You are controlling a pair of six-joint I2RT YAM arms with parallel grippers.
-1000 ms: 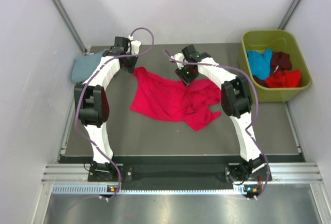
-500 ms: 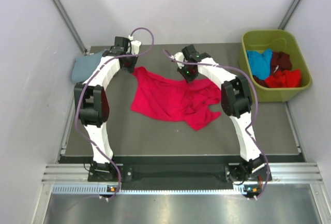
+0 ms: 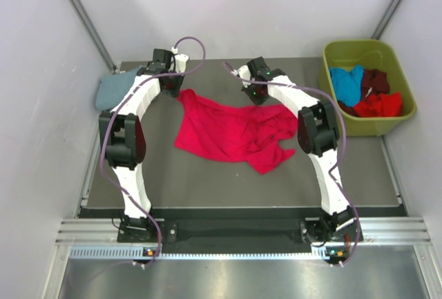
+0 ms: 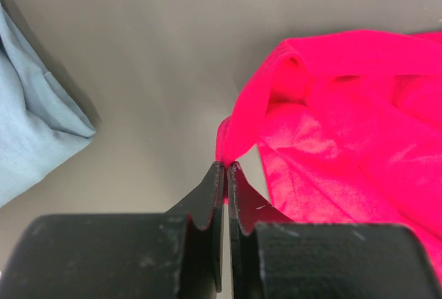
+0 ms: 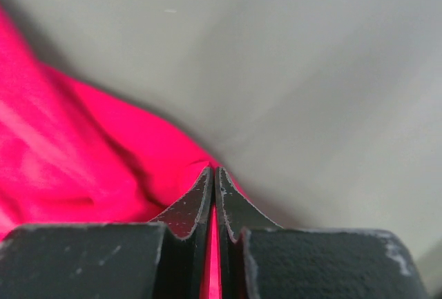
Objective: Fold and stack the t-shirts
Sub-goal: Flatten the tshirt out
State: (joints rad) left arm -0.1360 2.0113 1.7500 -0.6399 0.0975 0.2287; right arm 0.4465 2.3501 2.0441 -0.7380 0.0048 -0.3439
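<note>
A crimson-red t-shirt (image 3: 231,132) lies crumpled in the middle of the dark table. My left gripper (image 3: 174,89) is shut on its far left corner, and the left wrist view shows the red t-shirt (image 4: 331,105) pinched at the tip of my left gripper (image 4: 226,166). My right gripper (image 3: 257,96) is shut on the shirt's far edge; red cloth (image 5: 103,154) runs between the closed jaws of my right gripper (image 5: 213,170). A folded blue-grey t-shirt (image 3: 113,88) lies at the far left, seen as pale blue cloth (image 4: 31,133) in the left wrist view.
An olive-green bin (image 3: 398,121) stands at the far right with a blue t-shirt (image 3: 347,82), a maroon one (image 3: 376,79) and a red one (image 3: 379,104) inside. White walls close in the table on the left, back and right.
My right gripper has closed on the red t-shirt's far edge and shifted slightly farther back and right. The left arm has not moved.
</note>
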